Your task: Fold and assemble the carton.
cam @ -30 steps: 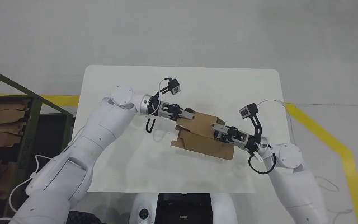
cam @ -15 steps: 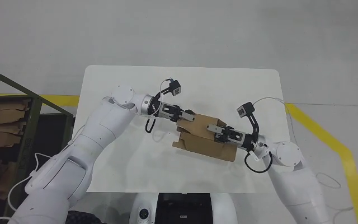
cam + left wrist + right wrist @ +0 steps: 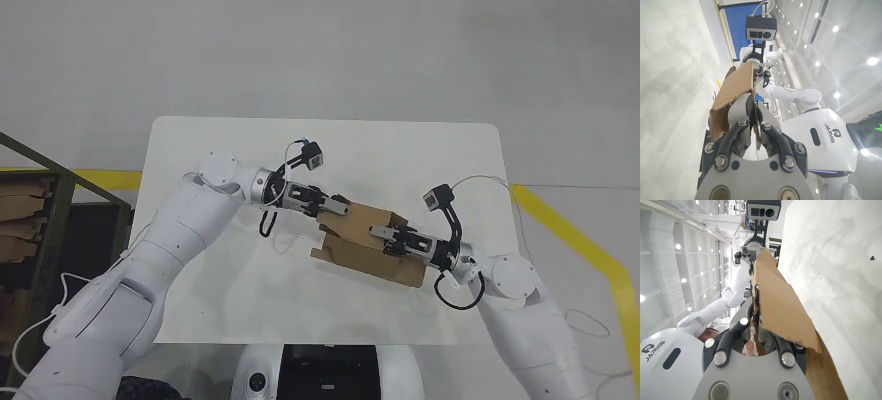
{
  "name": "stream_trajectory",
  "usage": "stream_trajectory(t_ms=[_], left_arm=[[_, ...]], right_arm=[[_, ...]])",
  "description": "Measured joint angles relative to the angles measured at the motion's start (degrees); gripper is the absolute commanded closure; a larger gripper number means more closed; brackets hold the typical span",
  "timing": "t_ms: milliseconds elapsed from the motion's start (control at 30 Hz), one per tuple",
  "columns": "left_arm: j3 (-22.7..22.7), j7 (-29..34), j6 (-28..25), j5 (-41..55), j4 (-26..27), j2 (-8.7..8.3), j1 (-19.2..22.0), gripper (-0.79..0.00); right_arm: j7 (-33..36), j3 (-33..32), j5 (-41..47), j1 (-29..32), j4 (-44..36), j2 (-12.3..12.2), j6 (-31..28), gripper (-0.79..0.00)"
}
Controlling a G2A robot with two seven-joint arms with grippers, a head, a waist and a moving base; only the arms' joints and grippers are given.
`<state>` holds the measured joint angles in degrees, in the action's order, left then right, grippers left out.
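Two grippers pinch one brown cardboard carton at the middle of your white rectangular table.
On the near side, your right gripper is clamped narrow on the carton's right-hand edge, and a ragged-edged panel runs past its fingers in the right wrist view. Just beyond it, the partly folded carton lies slantwise across the table's middle; you cannot tell whether its lower corner touches the surface. Farther off, your left gripper is just starting to open on the carton's upper left edge, with thin cardboard still between its pads.
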<state>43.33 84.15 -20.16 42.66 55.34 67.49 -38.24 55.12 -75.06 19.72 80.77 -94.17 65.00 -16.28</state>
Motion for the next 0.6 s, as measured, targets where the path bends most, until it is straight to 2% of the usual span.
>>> stream_trajectory(t_ms=[600], left_arm=[[3.40, 1.32, 1.32, 3.92, 1.17, 0.10, -1.40, -0.785]], right_arm=[[-8.03, 0.43, -3.01, 1.04, 0.36, -0.04, -1.17, 0.000]])
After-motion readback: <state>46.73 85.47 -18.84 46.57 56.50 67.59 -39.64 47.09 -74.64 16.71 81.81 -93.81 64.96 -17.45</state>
